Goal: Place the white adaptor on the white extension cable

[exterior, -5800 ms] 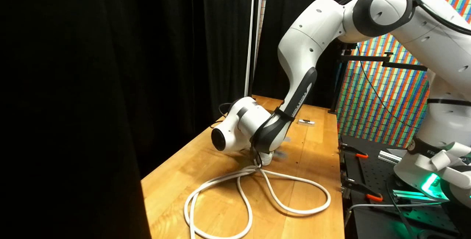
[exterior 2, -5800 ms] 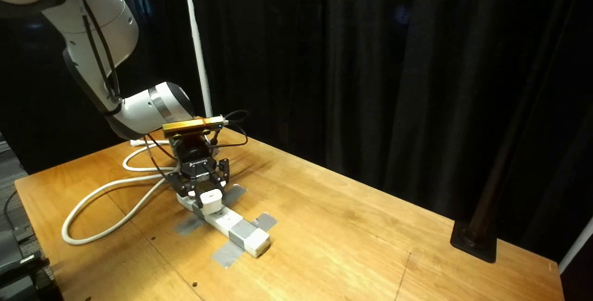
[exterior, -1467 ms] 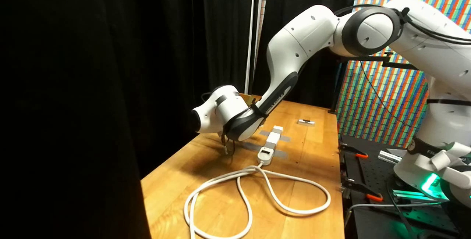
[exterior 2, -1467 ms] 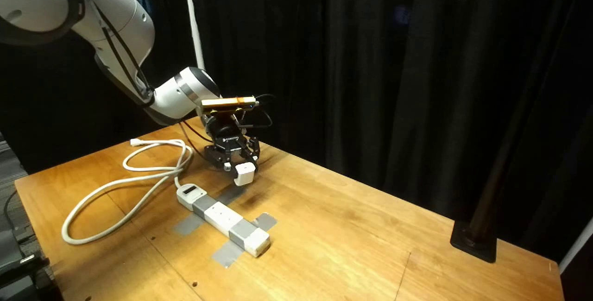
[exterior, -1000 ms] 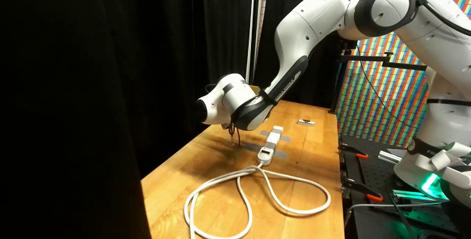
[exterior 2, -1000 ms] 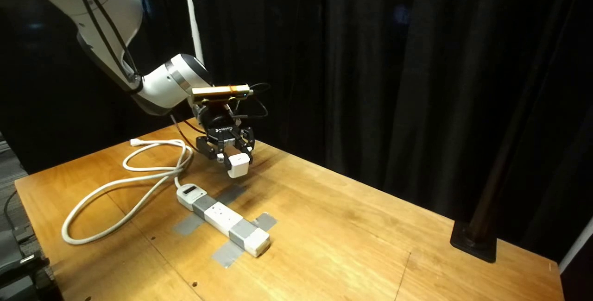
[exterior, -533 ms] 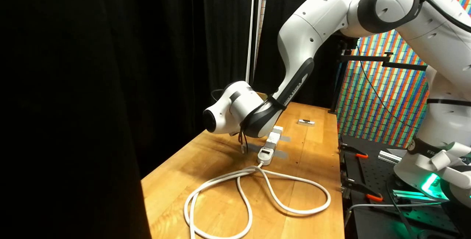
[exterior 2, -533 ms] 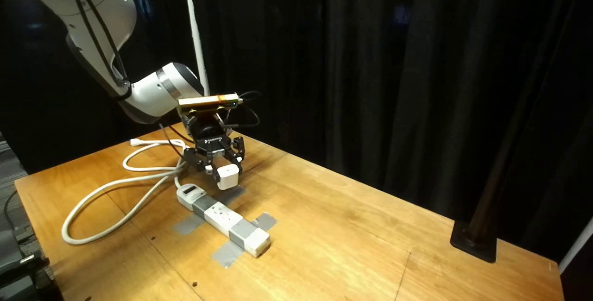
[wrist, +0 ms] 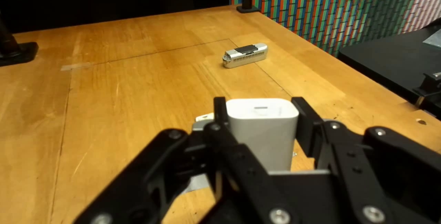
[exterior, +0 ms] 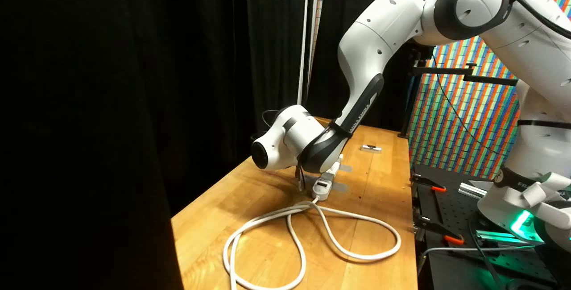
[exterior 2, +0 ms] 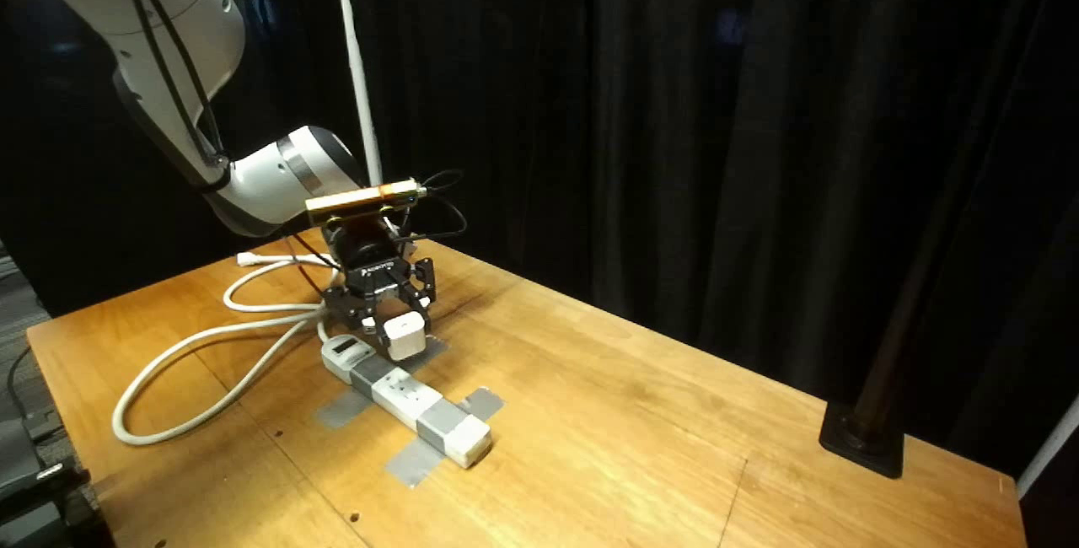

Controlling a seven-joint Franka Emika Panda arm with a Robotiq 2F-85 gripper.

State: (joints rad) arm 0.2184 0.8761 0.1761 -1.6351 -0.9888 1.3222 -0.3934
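On the wooden table (exterior 2: 641,396) lies the looped white extension cable (exterior 2: 405,396), its socket block (exterior: 321,194) taped down. In the wrist view the part-spread gripper (wrist: 262,113) hides most of that block; a vented metallic piece (wrist: 246,56) lies beyond, at twelve o'clock. Pinched in the gripper, the white adaptor (wrist: 263,138) hangs, in an exterior view, at the block's twelve o'clock.

I'm in a lab: in an exterior view, black curtains (exterior: 192,80) hang at nine o'clock, a perforated baseplate (exterior: 459,209) and orange-tipped clamps (exterior: 454,239) at four.
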